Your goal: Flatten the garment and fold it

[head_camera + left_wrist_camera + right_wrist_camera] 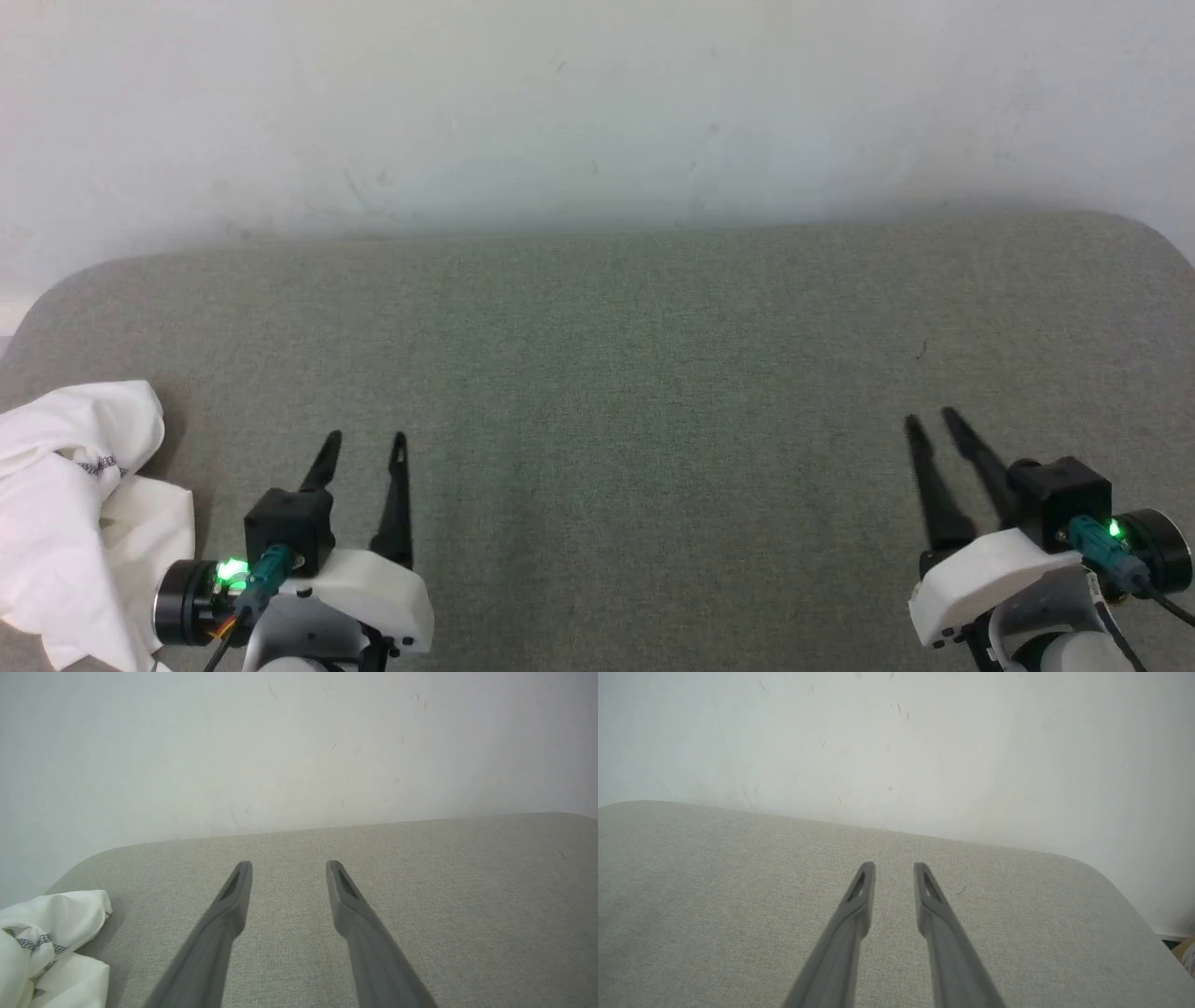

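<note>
1. Left gripper (366, 437): is held well above the near left of the grey fabric-covered surface (635, 355). Its fingers are pointing straight toward the white wall (597, 103). The jaws are standing moderately apart and gripping nothing.

2. Right gripper (929, 417): is sitting at the near right, its fingers leaning slightly leftward. The jaws are showing only a narrow gap and holding nothing.

3. Garment (75, 504): is lying crumpled at the surface's near left edge, just beside the left wrist, with a dark zigzag seam showing.
</note>
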